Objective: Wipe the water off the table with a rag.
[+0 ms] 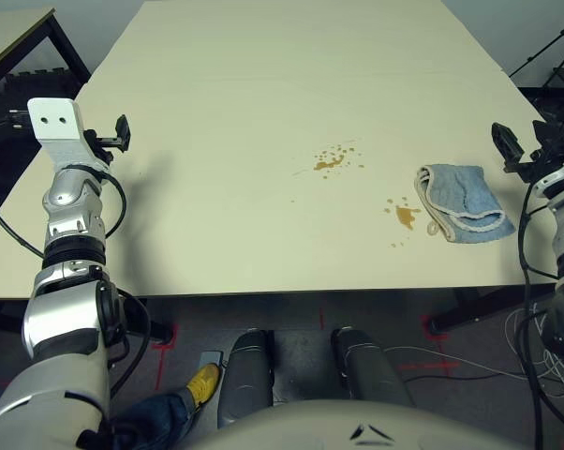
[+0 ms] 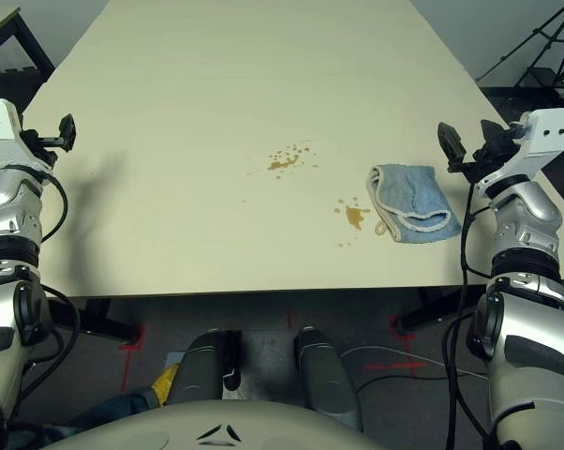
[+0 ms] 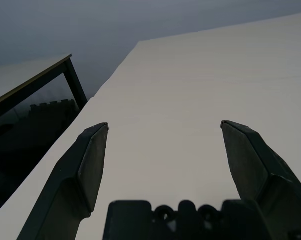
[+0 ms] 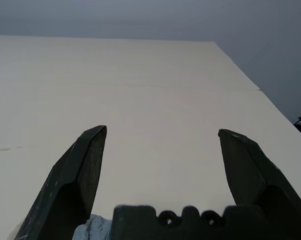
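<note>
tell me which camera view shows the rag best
The left eye view: the whole rag lies there unobstructed, its pale border plain. The right eye view shows it whole too; the right wrist view, just a blue-grey scrap. I can't find it in the left wrist view.

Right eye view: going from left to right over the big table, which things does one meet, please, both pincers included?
Left pincer → farther water cluster → nearer water cluster → rag → right pincer.
</note>
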